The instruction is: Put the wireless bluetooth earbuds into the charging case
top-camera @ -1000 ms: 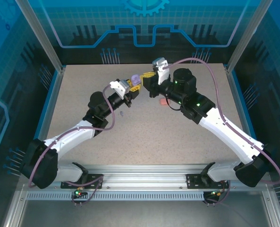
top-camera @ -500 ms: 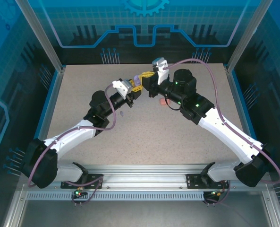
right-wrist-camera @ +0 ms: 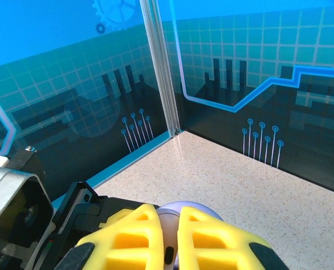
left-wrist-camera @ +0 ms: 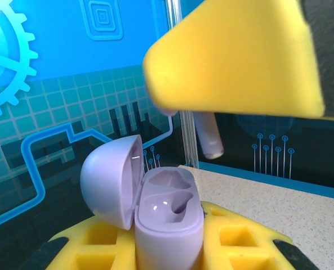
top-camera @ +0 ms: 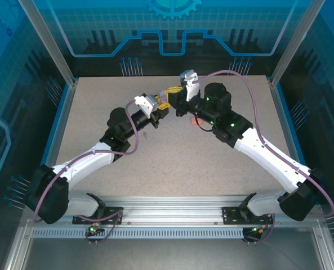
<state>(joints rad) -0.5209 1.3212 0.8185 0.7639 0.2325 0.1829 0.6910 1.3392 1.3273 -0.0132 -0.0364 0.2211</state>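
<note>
Lavender case [left-wrist-camera: 168, 225] is pinched upright in the left gripper [left-wrist-camera: 167, 254], lid flipped to nine o'clock, both wells looking empty, so nothing is seated yet! Meanwhile the right gripper [right-wrist-camera: 168, 230] is clamped on a pale earbud [left-wrist-camera: 208, 135], stem dangling at one o'clock above the case, insertion to come

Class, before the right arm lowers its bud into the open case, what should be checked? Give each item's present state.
1. Lavender pebble-shaped charging case clamped in left gripper: ok.
2. Case lid open: ok.
3. Sockets empty: ok.
4. Lavender stemmed earbud pinched in right gripper: ok.
5. Earbud lined up over a socket: cannot tell.
</note>
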